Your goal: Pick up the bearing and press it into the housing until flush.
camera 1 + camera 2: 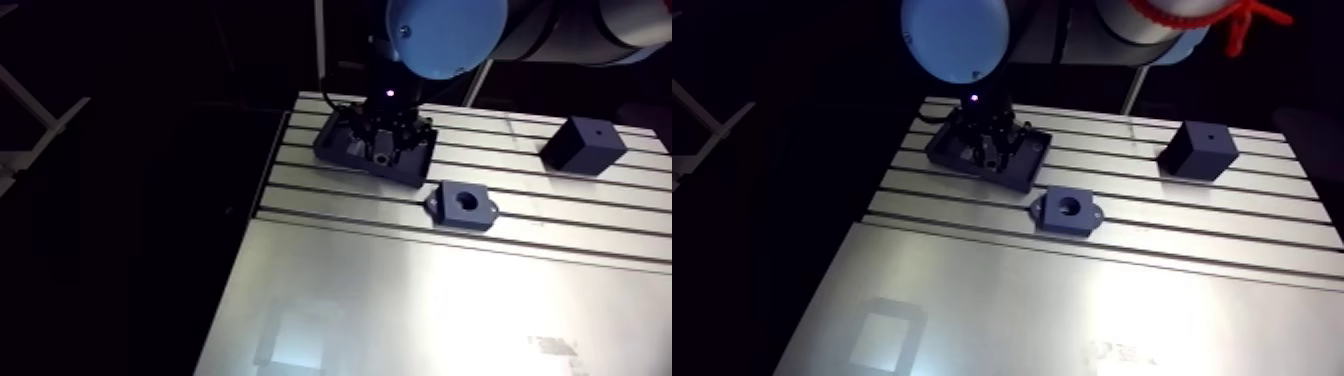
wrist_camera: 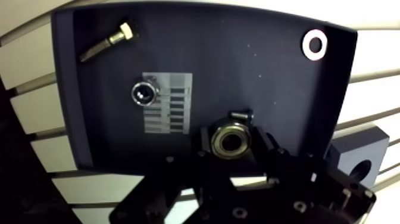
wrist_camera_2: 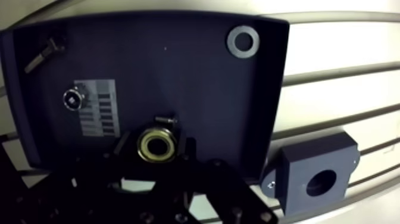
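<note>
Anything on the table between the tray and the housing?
No. In the arm view, only bare slotted table separates the tray and the housing.

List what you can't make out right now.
Wrist view: whether the bearing touches the tray, seen from straight above.
Wrist view: print on the tray's label, too small.
Arm view: bolt and washer, too small and dark.
Arm view: depth of the housing bore, in shadow.
</note>
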You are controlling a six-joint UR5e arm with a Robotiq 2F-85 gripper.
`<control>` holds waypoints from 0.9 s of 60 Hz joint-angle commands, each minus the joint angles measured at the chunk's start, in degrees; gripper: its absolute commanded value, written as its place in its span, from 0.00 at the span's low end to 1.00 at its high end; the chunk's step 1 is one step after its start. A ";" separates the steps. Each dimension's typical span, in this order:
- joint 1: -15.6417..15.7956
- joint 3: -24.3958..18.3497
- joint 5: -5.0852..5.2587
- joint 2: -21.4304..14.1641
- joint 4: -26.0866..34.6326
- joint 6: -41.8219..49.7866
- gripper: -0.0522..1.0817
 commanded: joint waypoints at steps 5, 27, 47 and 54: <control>0.09 0.00 0.24 -1.13 0.26 -0.08 0.54; 0.09 -0.52 -0.84 -2.62 0.85 -0.24 0.55; -0.44 -1.67 -2.65 -6.01 6.21 -2.42 0.56; -0.69 -1.59 -2.56 -7.68 8.71 -5.57 0.56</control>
